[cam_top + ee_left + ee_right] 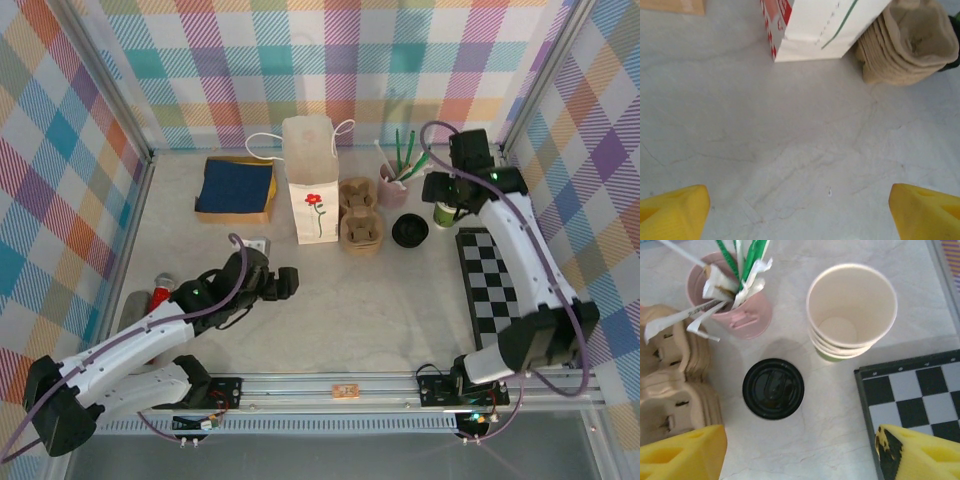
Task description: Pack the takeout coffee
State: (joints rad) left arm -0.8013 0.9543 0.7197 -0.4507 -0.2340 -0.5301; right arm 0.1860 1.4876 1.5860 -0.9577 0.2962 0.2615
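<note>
Both left hand (799,202) and right hand (797,442) open; pink pot (745,317) and lidless cups (850,310) flank black cup lid.

We see a robot test cell, a lab set-up and not a café or a home. A marble-look table (350,320) is boxed in by plaid-printed walls (60,180) on aluminium posts (110,90). The left arm (140,335) and the right arm (520,240) are bolted to a metal rail (340,385) at its near edge. A paper bag (312,195), cardboard cup carriers (360,212) and a checkered board (495,285) stand spaced out on it.
</note>
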